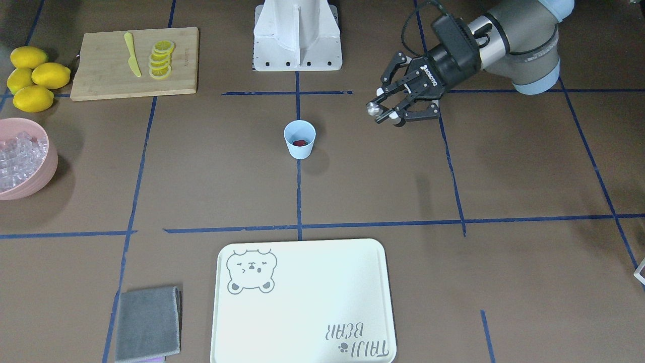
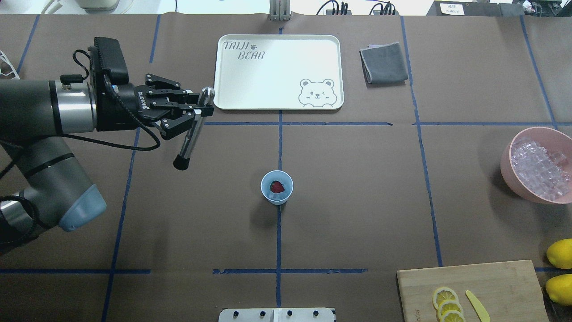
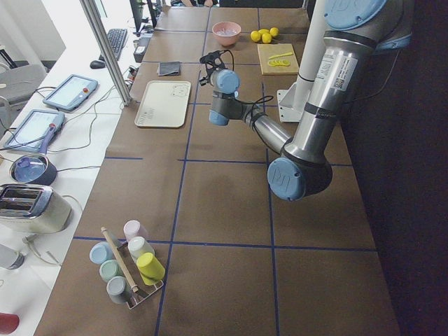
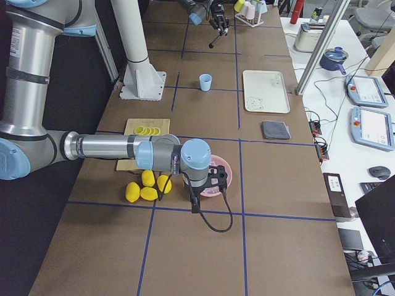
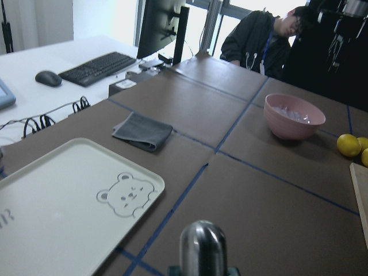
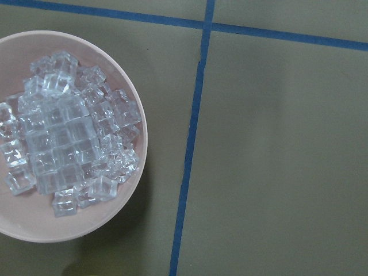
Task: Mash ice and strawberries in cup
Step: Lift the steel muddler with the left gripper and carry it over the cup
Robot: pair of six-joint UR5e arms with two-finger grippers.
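The light blue cup (image 2: 270, 178) stands at the table's middle, also in the front view (image 1: 300, 146). A red strawberry (image 2: 276, 186) lies inside it; I cannot tell if ice is in the cup. Ice cubes (image 2: 538, 166) fill the pink bowl (image 2: 507, 165) at the far right. My left gripper (image 2: 197, 107) is shut on a metal muddler (image 2: 191, 138) with a black tip, held above the table to the cup's left. My right gripper (image 4: 208, 182) hovers over the bowl, seen only in the right side view; it is open. Its wrist view shows the ice (image 6: 69, 138).
A white bear tray (image 2: 277, 71) and a grey cloth (image 2: 384, 62) lie at the far side. A wooden board (image 2: 491, 286) with lemon slices and a yellow knife, and whole lemons (image 2: 561, 252), sit near right. A cup rack (image 3: 129, 269) stands at the left end.
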